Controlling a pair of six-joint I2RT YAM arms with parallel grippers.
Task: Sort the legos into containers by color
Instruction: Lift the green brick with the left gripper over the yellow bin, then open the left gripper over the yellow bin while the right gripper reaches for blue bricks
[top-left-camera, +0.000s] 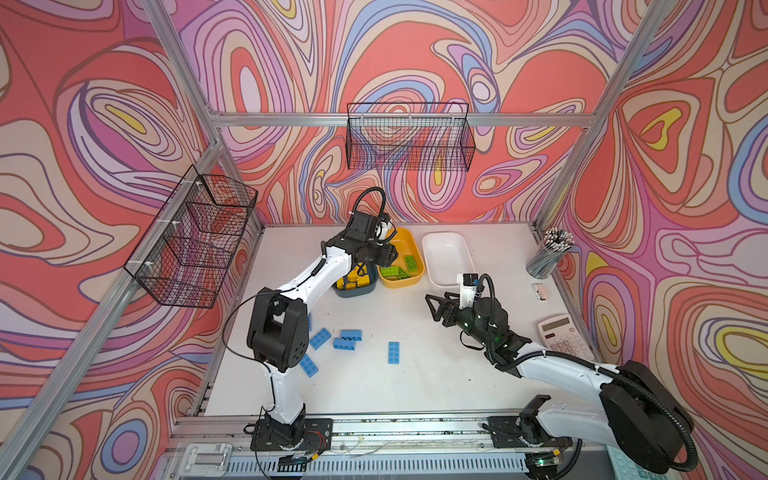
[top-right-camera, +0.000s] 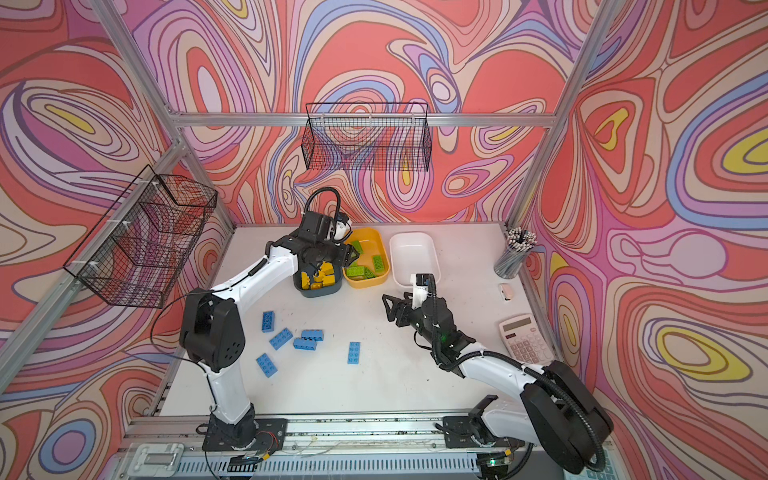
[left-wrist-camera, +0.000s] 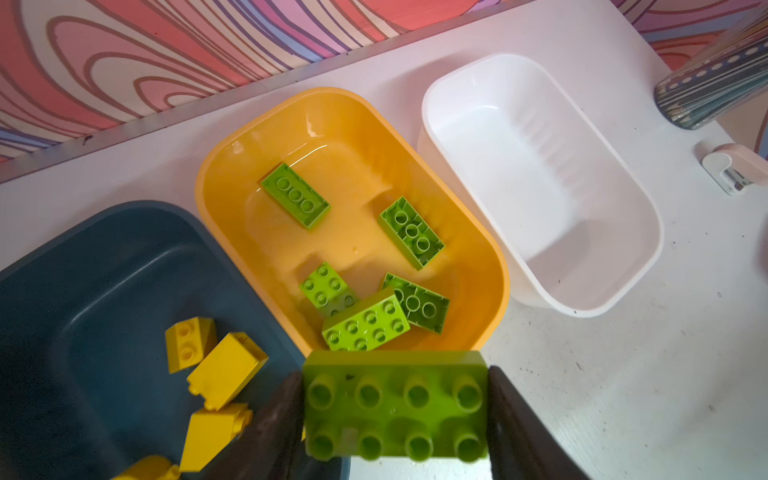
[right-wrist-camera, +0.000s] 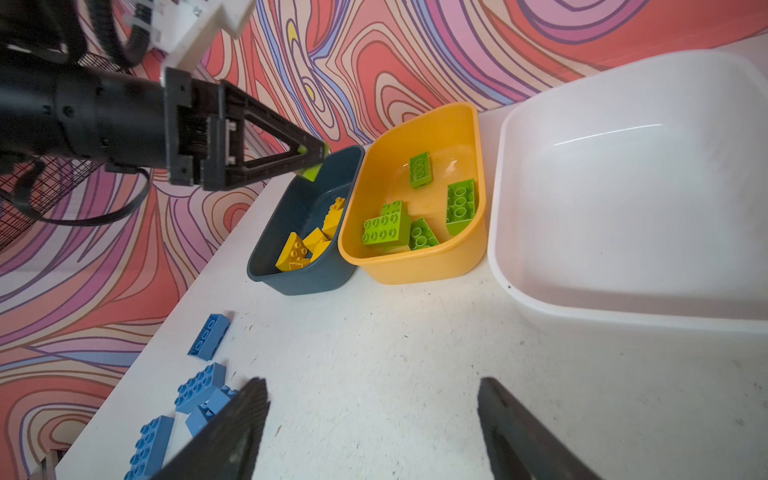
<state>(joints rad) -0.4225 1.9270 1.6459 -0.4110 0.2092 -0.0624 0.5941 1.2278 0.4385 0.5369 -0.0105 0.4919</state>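
A white table (top-left-camera: 415, 386) sits inside walls of swirling pink, red and purple. Two black-and-white robot arms reach over it from the near edge. The left gripper (left-wrist-camera: 395, 432) is clamped on a lime green brick (left-wrist-camera: 395, 386), one finger on each short end and the studs facing the wrist camera. It hangs at the edge where the two nearest tubs meet, and from these angles it is hard to say which one lies directly beneath it. The right gripper (right-wrist-camera: 372, 399) hovers over bare tabletop near the white tub, its jaws spread wide with nothing between them. Three shallow tubs stand in a row at the back of the table. The dark teal tub (left-wrist-camera: 124, 232) is on the left, the yellow-orange tub (left-wrist-camera: 232, 166) is pressed against it in the middle, and the white tub (left-wrist-camera: 540, 166) is just beside that on the right. Five lime green bricks (left-wrist-camera: 365, 322) lie in the yellow-orange tub, and several yellow bricks (left-wrist-camera: 226, 370) lie in the teal one. Six light blue bricks (top-right-camera: 281, 338) are scattered on the table near the left arm.
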